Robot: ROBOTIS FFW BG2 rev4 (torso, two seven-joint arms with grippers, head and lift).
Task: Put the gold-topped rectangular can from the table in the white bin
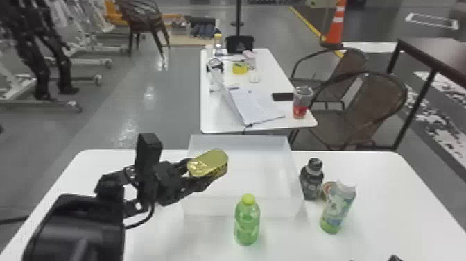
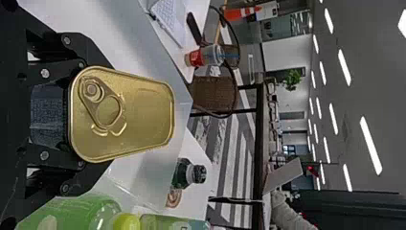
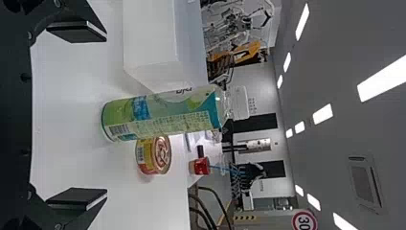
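We log, left to right: left gripper (image 1: pixel 205 170) clamped on the gold-topped rectangular can (image 1: pixel 212 160), which is up off the table (image 1: pixel 388 194), over the left side of the white bin (image 1: pixel 242 207) in the head view, gold lid showing. Next, we've got a green bottle (image 1: pixel 247 222) upright at the bin's near side. Dark bottle (image 1: pixel 311 182) upright, just right of the bin; round can (image 1: pixel 327 189) near it, partly behind a tall green-and-white bottle (image 1: pixel 335 210), upright too. Last, right gripper (image 1: pixel 394 258) at the bottom edge; its wrist view gives us fingers (image 3: pixel 79 32) spread, nothing between the tips.
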